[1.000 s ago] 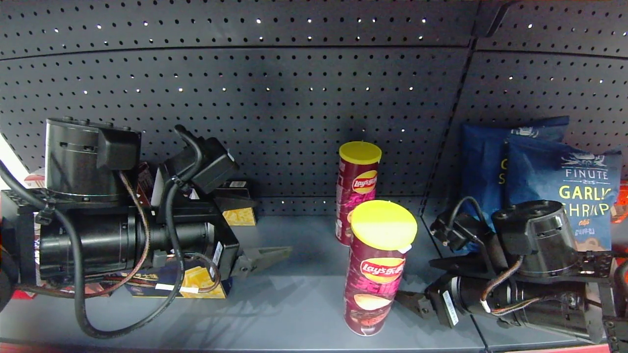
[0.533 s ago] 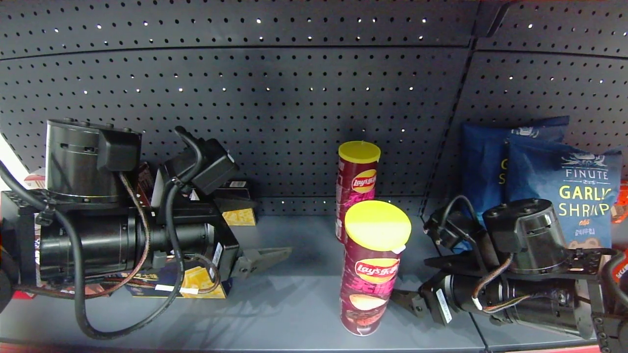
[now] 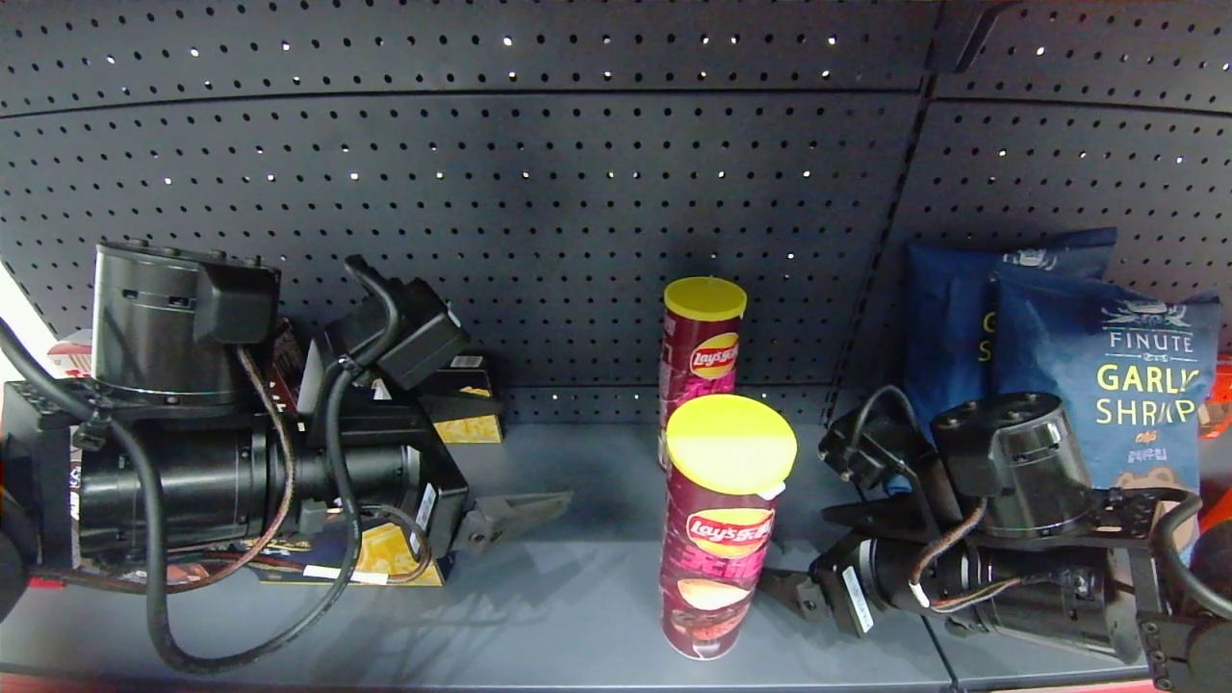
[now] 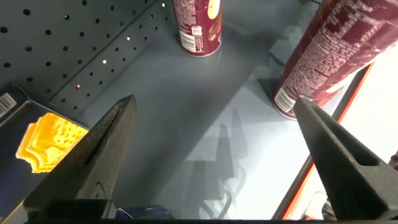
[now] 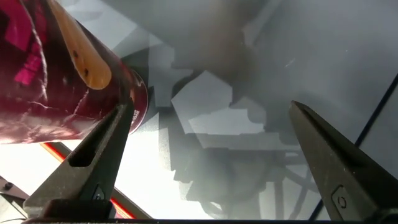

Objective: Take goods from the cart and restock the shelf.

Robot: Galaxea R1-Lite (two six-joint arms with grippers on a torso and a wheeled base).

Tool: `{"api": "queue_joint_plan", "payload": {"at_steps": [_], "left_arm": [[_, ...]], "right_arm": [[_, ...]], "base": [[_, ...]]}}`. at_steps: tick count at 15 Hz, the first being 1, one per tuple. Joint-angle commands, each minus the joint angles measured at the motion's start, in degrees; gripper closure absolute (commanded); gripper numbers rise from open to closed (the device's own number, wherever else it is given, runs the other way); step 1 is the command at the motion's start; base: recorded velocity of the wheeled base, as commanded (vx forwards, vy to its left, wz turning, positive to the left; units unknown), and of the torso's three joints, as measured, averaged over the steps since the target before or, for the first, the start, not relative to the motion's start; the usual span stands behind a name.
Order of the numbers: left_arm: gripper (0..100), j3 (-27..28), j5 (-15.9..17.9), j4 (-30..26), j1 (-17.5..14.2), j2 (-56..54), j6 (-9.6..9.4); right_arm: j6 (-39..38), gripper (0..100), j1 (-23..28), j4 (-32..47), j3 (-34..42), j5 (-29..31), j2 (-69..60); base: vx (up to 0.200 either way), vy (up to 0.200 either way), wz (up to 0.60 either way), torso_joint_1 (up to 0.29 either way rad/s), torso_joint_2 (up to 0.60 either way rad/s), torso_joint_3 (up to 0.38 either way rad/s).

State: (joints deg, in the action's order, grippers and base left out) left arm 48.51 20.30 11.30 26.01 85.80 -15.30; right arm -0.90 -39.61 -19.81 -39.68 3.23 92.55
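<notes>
The left arm lies level over the shelf, well to the left of the front can. Its forearm points toward that can. The left pincer is spread wide with nothing between its tips, which are aimed at the bare shelf between the two cans.

The right arm lies low on the right of the front can, also pointing at it. The right pincer is spread wide too and holds nothing. One finger has its tip right at the can's bottom rim, though contact cannot be told.

The front can stands upright near the shelf's front edge. It has a dark red wrap, a yellow lid and a red-and-yellow oval logo above a picture of crisps. Small white print and a barcode run down its side.

The rear can, of the same design, stands upright just behind it against the pegboard. Blue snack bags with pale and yellow lettering stand to the right of the front can.
</notes>
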Motion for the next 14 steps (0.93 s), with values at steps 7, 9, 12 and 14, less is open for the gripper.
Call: {"api": "queue_joint_plan", "payload": {"at_steps": [7,9,12,14], "left_arm": [[0,-0.08,-0.08,0.04,0.0,-0.1,0.01],[0,-0.08,0.01,0.04,-0.09,-0.1,0.01],[0,-0.08,0.01,0.04,-0.09,-0.1,0.01],[0,-0.08,0.01,0.04,-0.09,-0.1,0.01]], "right_arm": [[-0.06,0,-0.65,-0.23,-1.54,0.02,1.84],[0.02,0,-0.73,-0.23,-1.63,0.02,1.93],[0.02,0,-0.82,-0.32,-1.72,0.02,2.37],[0.02,0,-0.82,-0.32,-2.42,0.11,2.81]], "base": [[0.0,0.0,0.0,0.0,0.0,0.0],[0.0,0.0,0.0,0.0,0.0,0.0],[0.0,0.0,0.0,0.0,0.0,0.0],[0.0,0.0,0.0,0.0,0.0,0.0]]}}
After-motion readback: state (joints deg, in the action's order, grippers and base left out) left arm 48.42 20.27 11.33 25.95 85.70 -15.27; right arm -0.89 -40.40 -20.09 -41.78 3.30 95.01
